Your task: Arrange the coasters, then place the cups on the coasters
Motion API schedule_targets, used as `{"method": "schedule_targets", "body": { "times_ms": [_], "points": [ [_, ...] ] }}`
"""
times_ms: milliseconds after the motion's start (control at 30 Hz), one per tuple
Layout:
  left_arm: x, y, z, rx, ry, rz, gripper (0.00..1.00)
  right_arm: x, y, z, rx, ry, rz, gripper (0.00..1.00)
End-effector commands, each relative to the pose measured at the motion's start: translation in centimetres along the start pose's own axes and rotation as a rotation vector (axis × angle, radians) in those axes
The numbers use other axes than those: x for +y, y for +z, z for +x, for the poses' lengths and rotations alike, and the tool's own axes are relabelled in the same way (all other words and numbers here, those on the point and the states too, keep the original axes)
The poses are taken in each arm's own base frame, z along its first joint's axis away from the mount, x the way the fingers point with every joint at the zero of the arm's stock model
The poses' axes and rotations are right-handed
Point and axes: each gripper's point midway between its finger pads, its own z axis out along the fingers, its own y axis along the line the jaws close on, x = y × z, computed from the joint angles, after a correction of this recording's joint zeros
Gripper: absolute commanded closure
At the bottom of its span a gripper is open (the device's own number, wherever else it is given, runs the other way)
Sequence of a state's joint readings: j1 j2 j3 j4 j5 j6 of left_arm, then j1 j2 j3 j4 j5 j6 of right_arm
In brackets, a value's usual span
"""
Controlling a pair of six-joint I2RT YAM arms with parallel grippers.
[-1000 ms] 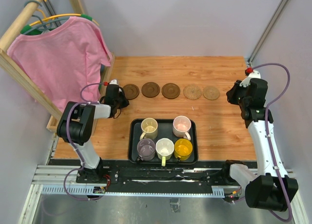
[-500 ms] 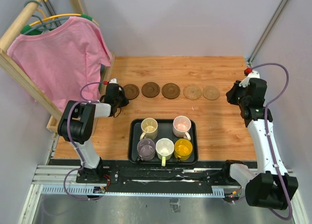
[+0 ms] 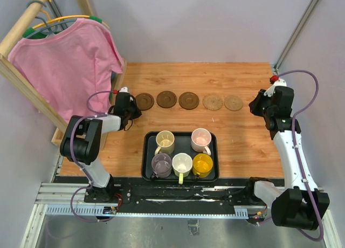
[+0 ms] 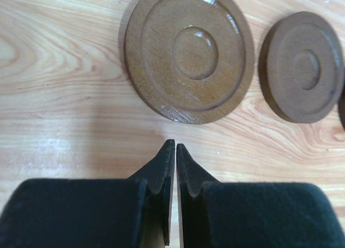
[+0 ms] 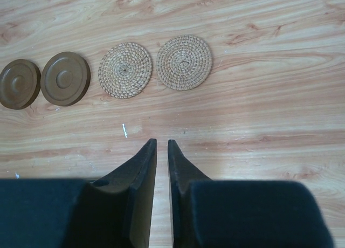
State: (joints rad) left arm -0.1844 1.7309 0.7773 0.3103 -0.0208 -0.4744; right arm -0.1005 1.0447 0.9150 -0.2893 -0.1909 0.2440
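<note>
Top external: pink shirt [image 3: 64, 59] on wooden rack [image 3: 21, 24], left of coasters [image 3: 189, 101].

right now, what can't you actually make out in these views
- Left wrist view: third dark coaster cut off by the right edge.
- Both wrist views: tray and cups lie outside the frame.
- Top view: pink shirt hides part of the wooden rack.

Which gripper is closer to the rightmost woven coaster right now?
Right. The right gripper is just off the rightmost woven coaster; the left gripper is across the row, by the leftmost dark coaster.
</note>
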Motion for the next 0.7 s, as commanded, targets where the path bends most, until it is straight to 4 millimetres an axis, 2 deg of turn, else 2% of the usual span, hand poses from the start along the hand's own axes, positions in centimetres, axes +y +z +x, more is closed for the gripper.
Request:
{"method": "schedule_targets", "body": {
  "times_ms": [0, 167, 200, 233, 300, 400, 500, 667],
  "points": [
    [-1.1, -2.8, -2.5, -0.063, 0.019, 0.040, 0.91, -0.3, -0.1, -1.4, -0.034, 0.096, 0.014, 0.87],
    [-2.5, -6.1, -5.0, -0.142, 0.030, 0.089, 0.87, -0.1, 0.4, -1.8, -0.040, 0.227, -0.048, 0.87],
    [-2.7, -6.6, -5.3, -0.154, 0.030, 0.097, 0.83, 0.2, 0.4, -1.7, -0.036, 0.241, -0.081, 0.85],
    [-3.0, -7.1, -5.6, -0.164, 0.028, 0.107, 0.77, 0.6, 0.5, -1.6, -0.033, 0.254, -0.123, 0.79],
    [-3.5, -8.1, -6.1, -0.180, 0.029, 0.135, 0.61, 1.2, 0.5, -1.5, -0.042, 0.295, -0.201, 0.53],
    [-4.4, -9.5, -6.7, -0.206, 0.021, 0.180, 0.48, 1.3, 0.5, -1.9, -0.080, 0.392, -0.299, 0.37],
    [-5.5, -10.8, -7.5, -0.235, 0.021, 0.232, 0.38, 0.7, 0.4, -1.8, -0.097, 0.486, -0.356, 0.35],
    [-6.9, -13.4, -8.8, -0.299, 0.017, 0.309, 0.35, 0.1, -0.1, -0.5, 0.001, 0.411, -0.301, 0.41]
  ]
}}
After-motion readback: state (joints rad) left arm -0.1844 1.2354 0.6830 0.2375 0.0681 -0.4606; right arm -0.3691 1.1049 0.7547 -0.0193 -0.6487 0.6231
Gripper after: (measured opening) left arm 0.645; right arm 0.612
